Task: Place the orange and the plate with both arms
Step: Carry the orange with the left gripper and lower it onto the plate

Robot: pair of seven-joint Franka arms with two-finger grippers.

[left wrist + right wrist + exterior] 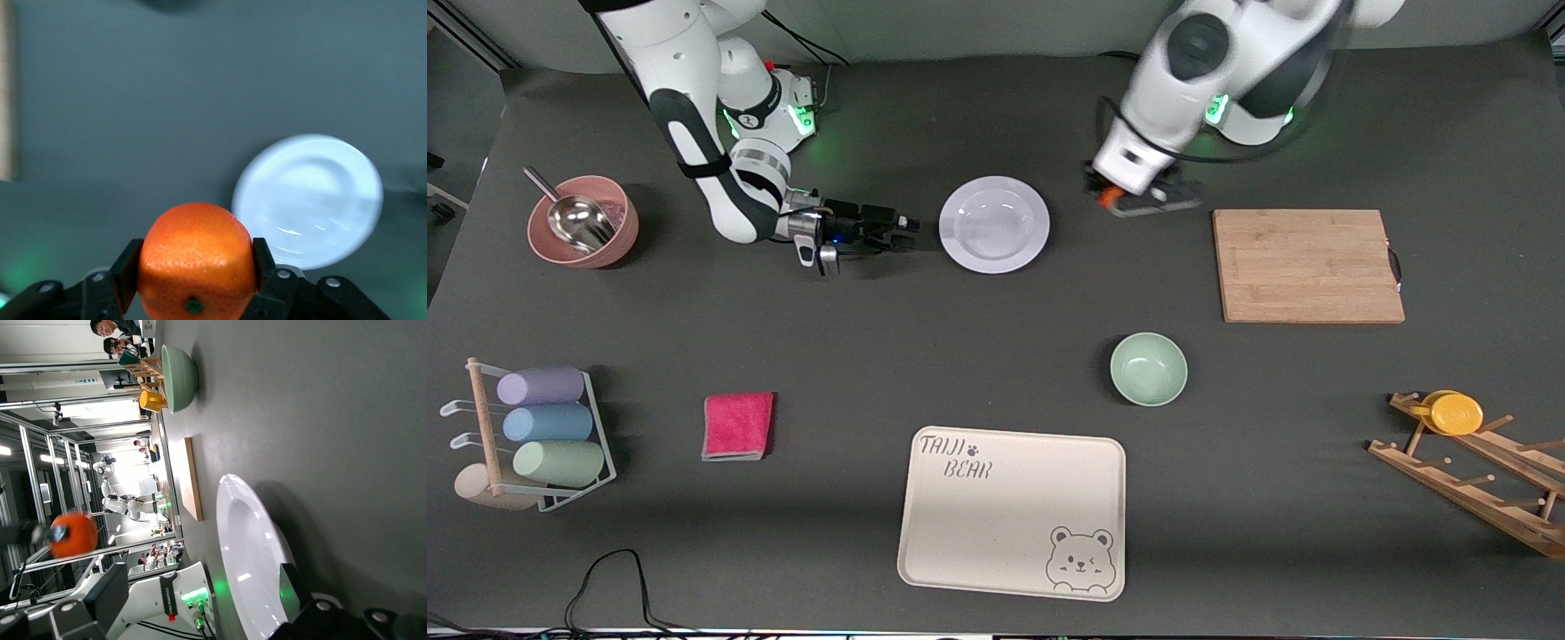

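The pale plate [993,223] lies on the table between the two arms' ends. My right gripper [907,222] lies low and level beside the plate's rim at the right arm's end, fingers open and empty. In the right wrist view the plate [248,547] stands close before the open right gripper [200,587]. My left gripper [1119,201] is shut on the orange [1106,197], over bare table between the plate and the cutting board. In the left wrist view the orange [197,257] sits squeezed between both fingers [127,273], with the plate [308,200] to the right and a little higher. The orange also shows in the right wrist view [73,535].
A wooden cutting board [1307,265] lies toward the left arm's end. A mint-green bowl [1148,368] and the cream bear tray [1014,511] lie nearer the front camera. A pink bowl with a scoop [584,222], a red cloth [737,426], a cup rack [534,436] and a wooden rack [1467,462] stand around.
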